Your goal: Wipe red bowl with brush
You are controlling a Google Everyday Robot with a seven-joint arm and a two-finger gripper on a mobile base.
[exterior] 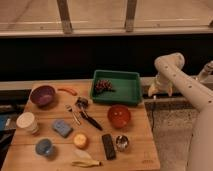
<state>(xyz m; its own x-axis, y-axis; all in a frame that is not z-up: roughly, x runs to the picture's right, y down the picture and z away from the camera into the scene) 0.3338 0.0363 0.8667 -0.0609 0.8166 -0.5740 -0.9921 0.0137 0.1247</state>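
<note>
The red bowl (119, 115) sits on the wooden table (140, 150), right of centre, just in front of the green tray. The brush (88, 116) lies flat to its left, its dark round head toward the back and its black handle pointing toward the front right. My gripper (153, 92) hangs off the table's right side, beside the green tray's right edge, well apart from both the bowl and the brush. It holds nothing that I can see.
A green tray (125, 87) with dark grapes (104, 86) stands at the back. A purple bowl (43, 95), silver fork (73, 114), black block (108, 146), metal cup (121, 143), blue sponge (62, 128), orange fruit (80, 141), white cup (27, 122) and blue cup (44, 147) lie around.
</note>
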